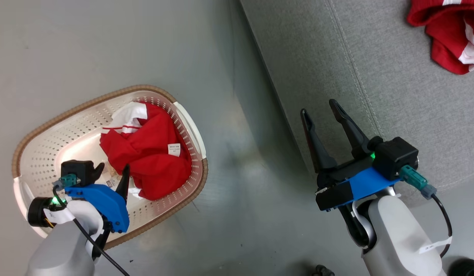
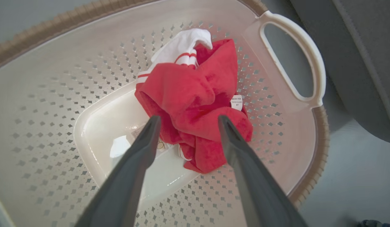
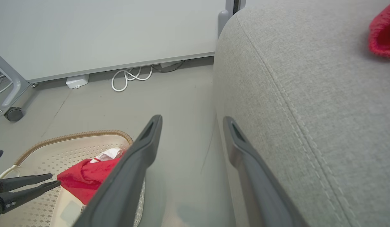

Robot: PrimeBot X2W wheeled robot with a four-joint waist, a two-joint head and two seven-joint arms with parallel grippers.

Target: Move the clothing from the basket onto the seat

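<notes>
Right end effector (image 3: 192,119), cable (image 3: 131,77) beyond

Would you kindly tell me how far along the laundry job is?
Done: one red garment lies on the grey seat. In hand: nothing; the open left pincer hangs over the basket, aimed at the bundled clothing. Left: moving that clothing to the seat.

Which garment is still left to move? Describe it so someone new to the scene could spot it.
On the grey floor left of the seat stands the cream perforated basket. Inside lies a crumpled red garment, before the open left gripper. Unlike the red piece already on the seat, it shows a small white tag.
</notes>
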